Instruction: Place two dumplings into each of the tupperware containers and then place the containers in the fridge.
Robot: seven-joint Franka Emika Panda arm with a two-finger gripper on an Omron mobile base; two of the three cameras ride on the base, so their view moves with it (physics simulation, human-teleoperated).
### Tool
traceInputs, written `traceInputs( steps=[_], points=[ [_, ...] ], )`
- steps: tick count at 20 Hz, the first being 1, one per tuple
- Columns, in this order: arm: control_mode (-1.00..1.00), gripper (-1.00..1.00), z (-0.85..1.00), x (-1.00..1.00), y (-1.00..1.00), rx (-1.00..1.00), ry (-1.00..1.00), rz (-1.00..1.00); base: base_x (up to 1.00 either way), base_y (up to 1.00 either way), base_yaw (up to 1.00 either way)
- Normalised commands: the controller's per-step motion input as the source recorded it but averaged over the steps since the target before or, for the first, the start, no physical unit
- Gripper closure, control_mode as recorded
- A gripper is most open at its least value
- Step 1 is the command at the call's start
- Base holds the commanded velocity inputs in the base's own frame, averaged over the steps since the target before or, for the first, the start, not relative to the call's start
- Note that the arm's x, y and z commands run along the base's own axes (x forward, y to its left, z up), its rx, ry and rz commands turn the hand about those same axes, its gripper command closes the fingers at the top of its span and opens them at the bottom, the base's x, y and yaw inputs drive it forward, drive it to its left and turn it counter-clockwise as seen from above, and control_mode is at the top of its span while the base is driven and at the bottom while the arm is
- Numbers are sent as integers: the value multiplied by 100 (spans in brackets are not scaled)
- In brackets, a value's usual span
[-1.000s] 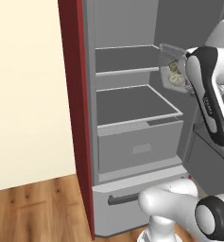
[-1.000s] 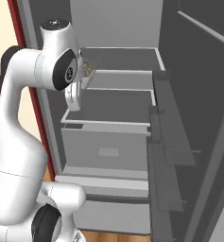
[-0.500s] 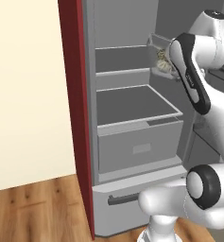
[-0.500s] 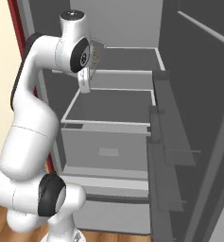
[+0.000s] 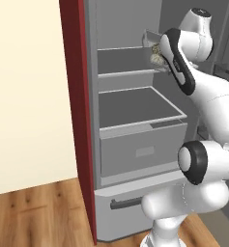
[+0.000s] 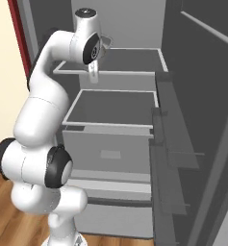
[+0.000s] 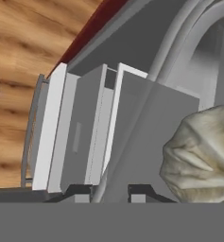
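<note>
Fridge (image 5: 135,144) open, interior grey. Upper shelf (image 5: 128,72) at 12 o'clock of middle shelf (image 5: 137,108); nothing rests on either visible surface. Drawer (image 5: 142,152) at 6 o'clock of middle shelf, front pulled fwd. Bottom drawer w/ dark handle (image 5: 130,202) below. Fridge stands on wood floor (image 5: 38,217).

Left base view from behind-left, facing the open fridge (image 5: 135,111) at mid range, right base view from behind-right, both sharing its shelves and drawer, hand view close, looking down the fridge front toward the wood floor (image 7: 23,42)
</note>
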Motion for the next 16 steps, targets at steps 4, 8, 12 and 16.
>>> traceInputs(
  steps=[4,8,12,16],
  points=[
    [-100,100,0,79,0,0,0,0,0,0,0],
    [-100,100,-1,69,0,0,0,0,0,0,0],
    [-100,100,-15,52,0,0,0,0,0,0,0],
    [-100,100,-29,31,0,0,0,2,0,0,0]
  ],
)
